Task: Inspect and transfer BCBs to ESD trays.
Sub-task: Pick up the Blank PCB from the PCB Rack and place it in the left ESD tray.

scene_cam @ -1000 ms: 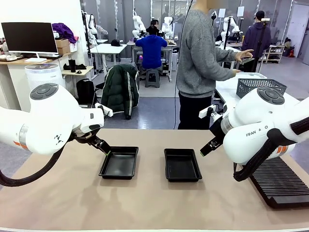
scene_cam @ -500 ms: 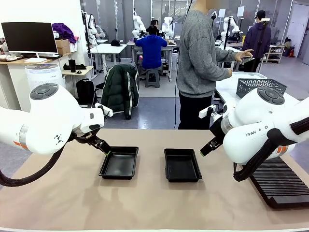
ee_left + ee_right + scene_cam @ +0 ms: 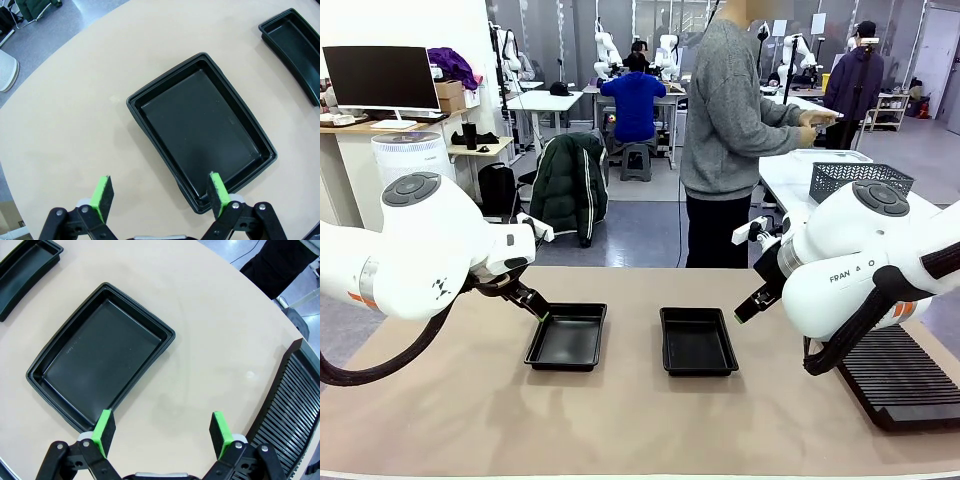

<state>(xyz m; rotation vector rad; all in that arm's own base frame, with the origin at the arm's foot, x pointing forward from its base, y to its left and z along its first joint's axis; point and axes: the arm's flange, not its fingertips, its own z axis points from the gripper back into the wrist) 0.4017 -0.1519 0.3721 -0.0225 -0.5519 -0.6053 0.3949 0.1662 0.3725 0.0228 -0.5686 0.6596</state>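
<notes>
Two empty black ESD trays lie side by side mid-table, the left tray (image 3: 567, 337) and the right tray (image 3: 697, 341). My left gripper (image 3: 535, 308) hovers at the left tray's near-left corner, open and holding nothing. In the left wrist view that tray (image 3: 200, 125) lies beyond the spread green pads (image 3: 102, 197), around my left gripper (image 3: 160, 197). My right gripper (image 3: 748, 303) hangs open to the right of the right tray. In the right wrist view that tray (image 3: 100, 365) sits ahead and left of my right gripper (image 3: 162, 432). The BCBs are out of view.
A long black ribbed rack (image 3: 905, 375) lies at the table's right edge and shows in the right wrist view (image 3: 295, 405). A person (image 3: 730, 120) stands at the far side, turned to a side table with a grey mesh basket (image 3: 860, 178). Bare tabletop lies in front.
The person has drawn both hands together toward the side table and shifted slightly left. Both arms and trays have stayed still.
</notes>
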